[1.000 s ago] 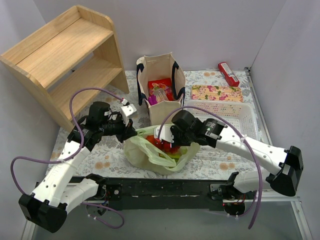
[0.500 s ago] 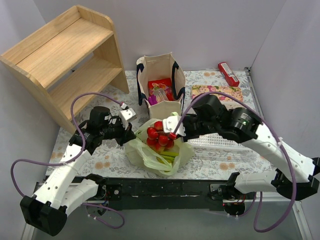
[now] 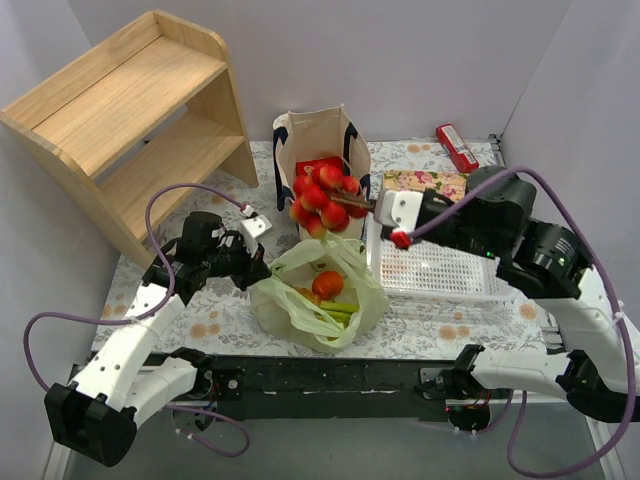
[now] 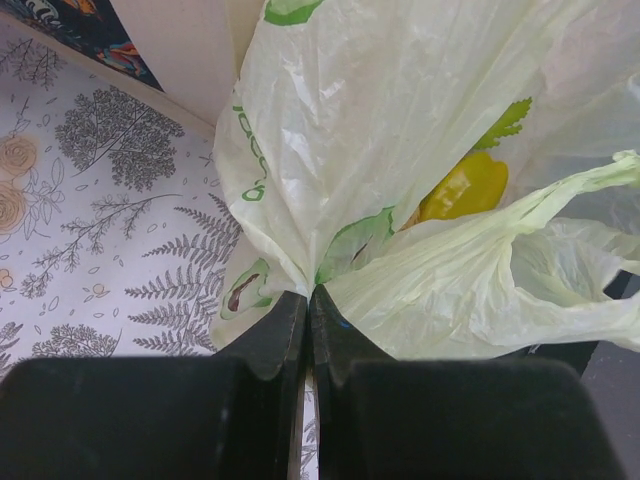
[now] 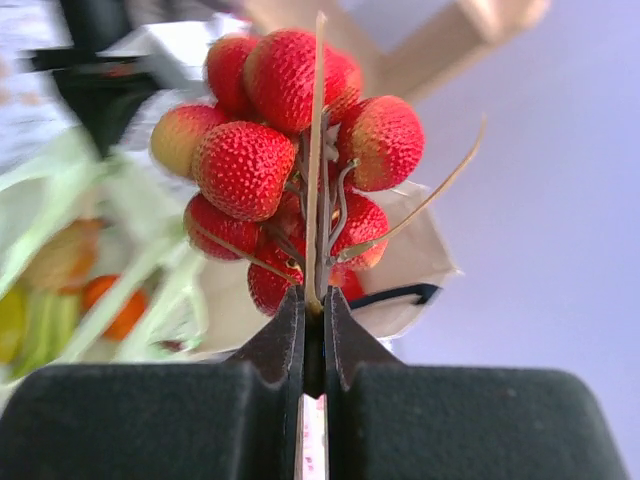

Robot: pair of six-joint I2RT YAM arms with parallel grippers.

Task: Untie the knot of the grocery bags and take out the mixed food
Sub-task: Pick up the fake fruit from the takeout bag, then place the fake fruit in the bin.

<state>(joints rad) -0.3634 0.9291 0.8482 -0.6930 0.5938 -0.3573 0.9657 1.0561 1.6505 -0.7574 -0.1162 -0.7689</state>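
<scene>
Pale green bag [image 3: 300,305] untied and open, left end effector [image 4: 308,300] clamped on its rim, right end effector [image 5: 313,300] clamped on the stem of the strawberries [image 5: 290,150] lifted out above it; orange fruit [image 3: 328,284], pepper [image 4: 462,190], beans [image 3: 340,313] below and the canvas tote [image 3: 287,160] beyond are left to unload.

A robot lab booth, I'd say: bare white walls [image 3: 420,60] boxing a floral-clothed surface [image 3: 215,325], black mounting rail [image 3: 330,378] at six o'clock, wooden shelf [image 3: 130,110] at ten.
</scene>
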